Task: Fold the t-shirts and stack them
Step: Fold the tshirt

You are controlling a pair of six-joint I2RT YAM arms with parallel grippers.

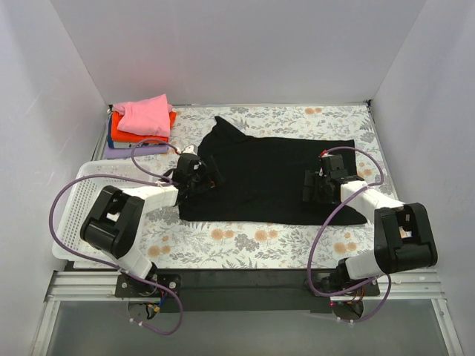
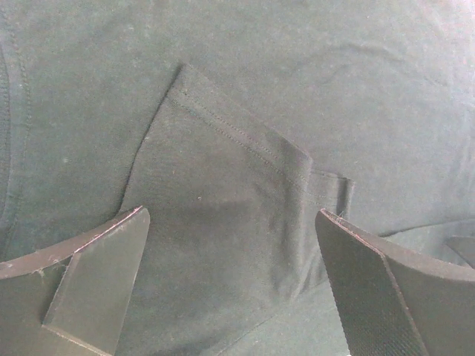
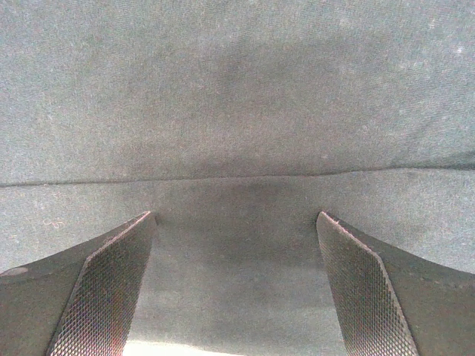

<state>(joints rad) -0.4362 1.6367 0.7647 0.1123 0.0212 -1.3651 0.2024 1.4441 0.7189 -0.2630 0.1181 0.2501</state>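
A black t-shirt (image 1: 267,178) lies spread flat across the middle of the flowered tablecloth. Over its left edge my left gripper (image 1: 210,176) stands open, jaws wide above a folded sleeve (image 2: 223,215), with nothing between them. My right gripper (image 1: 310,185) is open too, low over the shirt's right part, its fingers astride a folded edge of black cloth (image 3: 237,179). At the back left a stack holds a pink t-shirt (image 1: 146,115) on an orange one (image 1: 119,123), with blue (image 1: 122,143) and lilac (image 1: 137,150) ones beneath.
A white mesh basket (image 1: 74,215) sits at the left edge beside my left arm. White walls close in the table on three sides. The flowered tablecloth (image 1: 245,241) shows in front of the black shirt.
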